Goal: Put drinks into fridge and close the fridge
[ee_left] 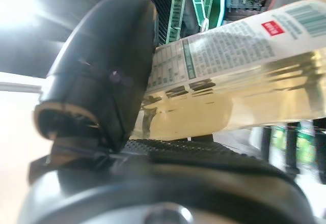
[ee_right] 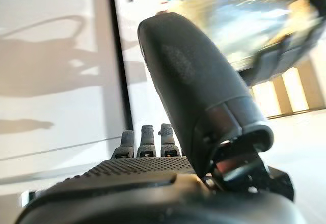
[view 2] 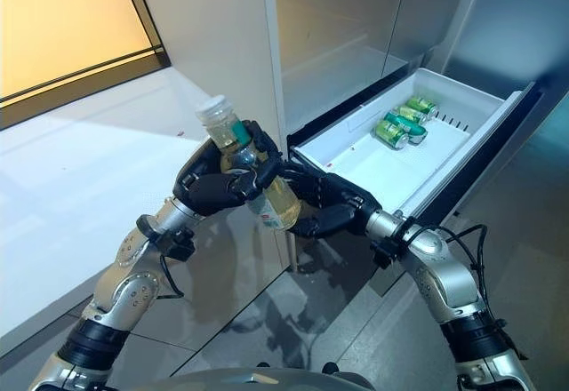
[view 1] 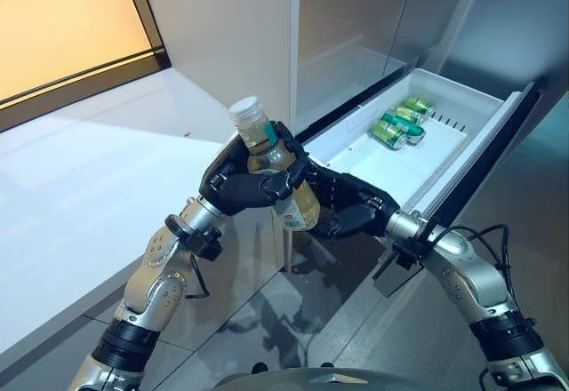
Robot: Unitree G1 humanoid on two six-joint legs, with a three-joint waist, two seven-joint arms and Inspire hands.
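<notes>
Left hand (view 1: 240, 187), fingers curled round the bottle (view 1: 271, 164), holds it tilted beside the open drawer (view 1: 444, 98); right hand (view 1: 342, 204) is open beside its base, apparently for handover; cans (view 1: 402, 123) lie inside.

In the middle of the frame my left hand (view 2: 212, 188) is wrapped around a clear bottle (view 2: 252, 175) of pale yellow drink, white cap tilted toward the upper left. My right hand (view 2: 322, 203) reaches in from the lower right and is open beside the bottle's lower end. At right of centre the white fridge drawer (view 2: 444, 173) stands pulled open, with green cans (view 2: 403, 122) lying close together near its far end.
</notes>
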